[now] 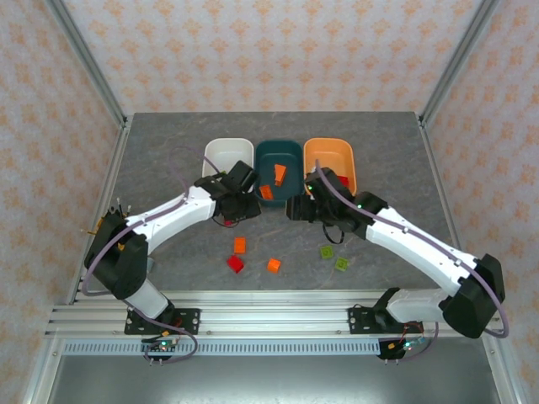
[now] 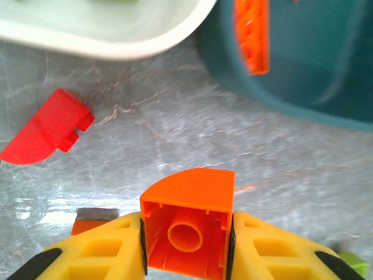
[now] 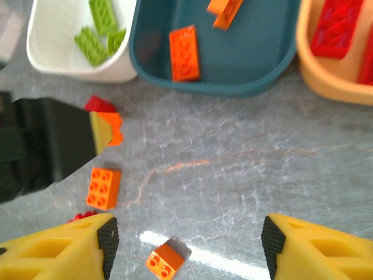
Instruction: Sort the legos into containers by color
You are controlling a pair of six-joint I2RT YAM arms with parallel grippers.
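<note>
My left gripper [image 2: 186, 245] is shut on an orange curved lego [image 2: 189, 216], held just above the table in front of the dark teal container [image 2: 303, 64]. From above, that gripper [image 1: 246, 204] sits below the white container [image 1: 212, 151] and the teal container [image 1: 290, 147]. My right gripper [image 3: 189, 245] hangs open over the table with nothing between its fingers, in front of the teal and orange containers. Seen from above, it [image 1: 301, 208] is below the orange container [image 1: 330, 145]. Green legos [image 3: 93, 44] lie in the white container, orange ones [image 3: 185, 52] in the teal, red ones [image 3: 335, 26] in the orange.
Loose legos lie on the table: an orange one [image 1: 240, 245], a red one [image 1: 235, 263], another orange one [image 1: 273, 265] and two green ones [image 1: 326, 252]. A red curved lego [image 2: 49, 125] rests beside the white container's front wall. Both arms angle inward toward the tubs.
</note>
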